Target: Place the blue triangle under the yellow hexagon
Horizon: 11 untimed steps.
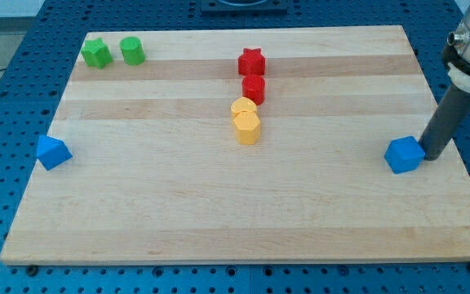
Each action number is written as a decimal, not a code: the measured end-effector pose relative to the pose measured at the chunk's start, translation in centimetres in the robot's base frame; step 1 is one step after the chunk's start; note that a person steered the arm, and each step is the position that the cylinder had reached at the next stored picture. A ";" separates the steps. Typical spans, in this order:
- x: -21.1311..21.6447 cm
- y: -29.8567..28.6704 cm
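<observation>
Pushing had begun, by the look of it: my tip (431, 157) stood touching the right side of a blue block (404, 154) near the bench's (137, 229) right edge, the rod leaning up and out of the view's top right. No claw existed on this rig, so there was nothing to report as apart or together. The blue triangle was the other blue piece; it sat at the far left edge, partly overhanging. The yellow hexagon (247, 127) lay near the centre, touching another yellow block (244, 107) just above it, with a red block (254, 88) and a red star (251, 60) stacked in a column above those. Two green blocks (96, 53) (132, 51) sat at upper left. Judged stage: early, block well apart from target. Next move likely called for leaving this block, going round to the triangle's left and giving it a long rightward shove, stopping just below the hexagon without knocking it.
</observation>
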State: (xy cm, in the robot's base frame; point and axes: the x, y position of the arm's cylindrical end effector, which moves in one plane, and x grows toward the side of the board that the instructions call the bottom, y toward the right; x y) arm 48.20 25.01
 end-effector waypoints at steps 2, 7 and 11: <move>2.1 -0.8; 8.4 -52.4; -2.1 -46.7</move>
